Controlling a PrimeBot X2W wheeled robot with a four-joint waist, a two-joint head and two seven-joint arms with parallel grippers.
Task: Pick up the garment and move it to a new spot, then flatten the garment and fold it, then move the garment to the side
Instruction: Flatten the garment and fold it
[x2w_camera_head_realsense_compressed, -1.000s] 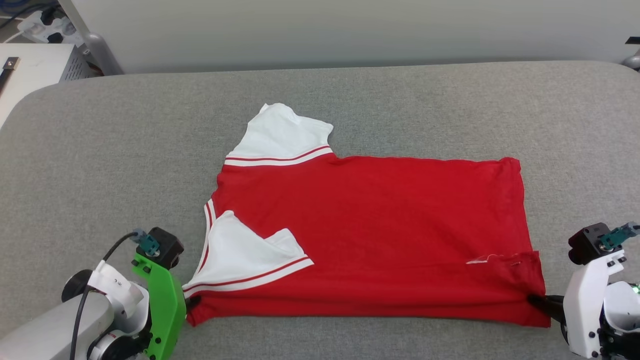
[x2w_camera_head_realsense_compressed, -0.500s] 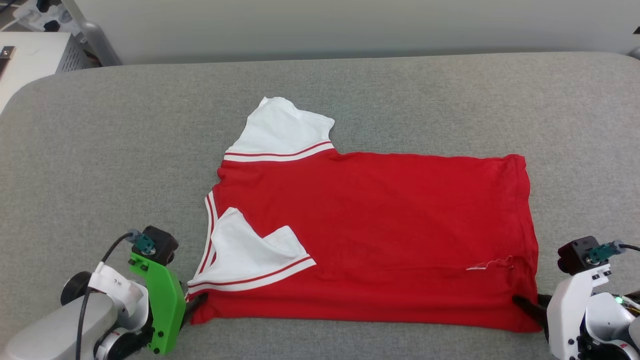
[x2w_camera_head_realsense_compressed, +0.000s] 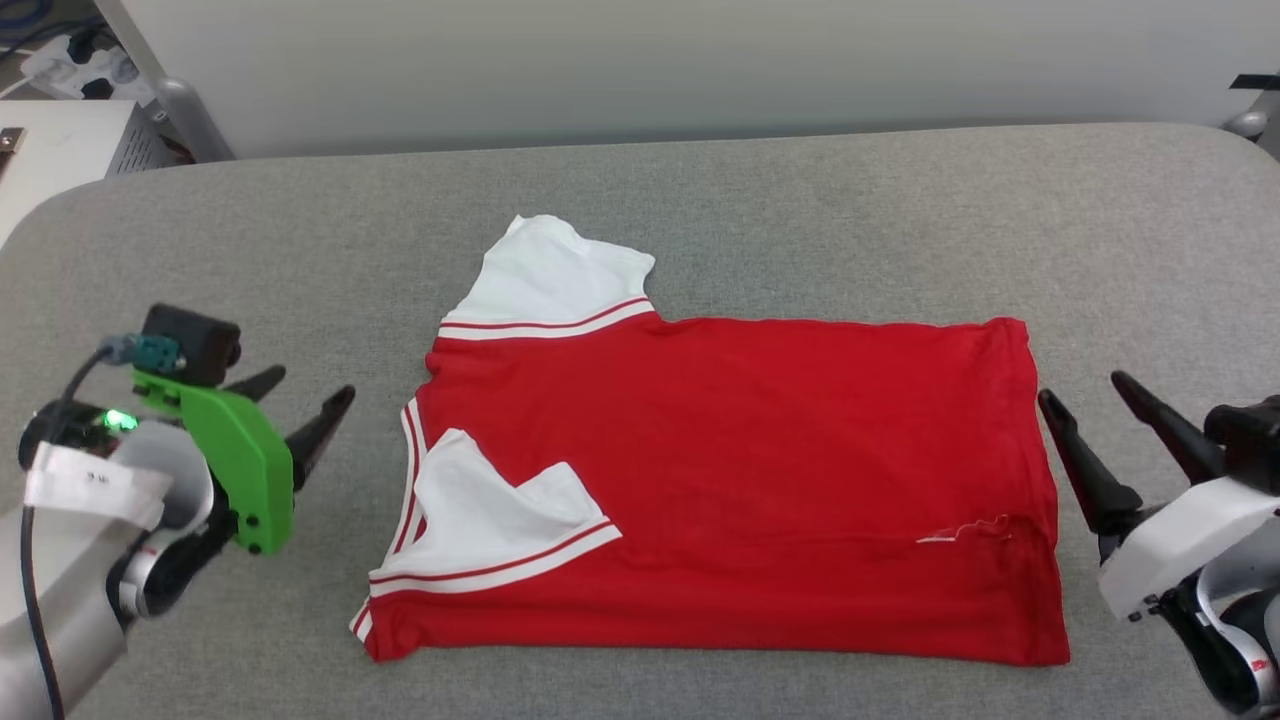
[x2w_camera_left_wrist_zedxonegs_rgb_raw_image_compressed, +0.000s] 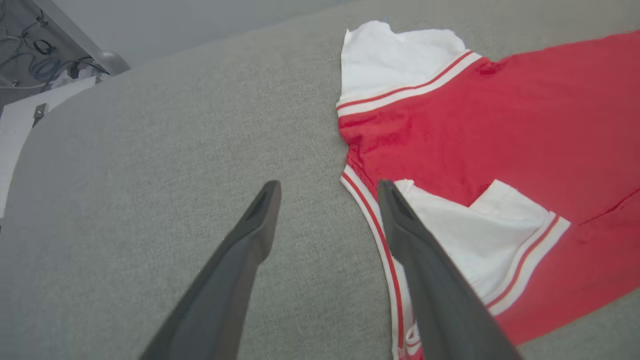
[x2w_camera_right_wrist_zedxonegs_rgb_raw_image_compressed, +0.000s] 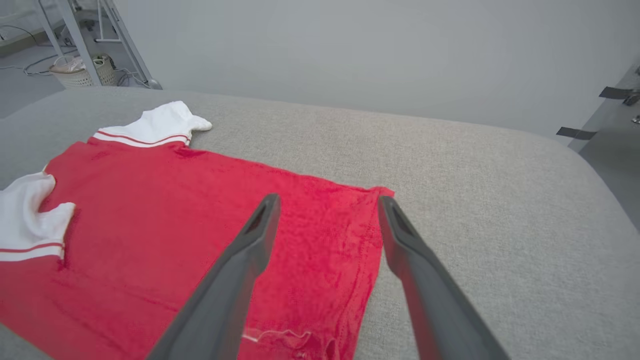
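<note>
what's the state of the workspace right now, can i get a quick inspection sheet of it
surface: grey fabric-covered surface, smooth.
job's things: red jersey-style T-shirt with white sleeves lies flat, near sleeve folded onto the body, far sleeve spread out, small rumple at the near right corner.
clutter: nothing seen.
grippers: left gripper open, off the collar end; right gripper open, off the hem end; neither holds anything.
cables: black cable along the left arm; blue cables off the surface's far left.
surroundings: pale wall behind, white cabinet far left, wicker basket on the floor.
</note>
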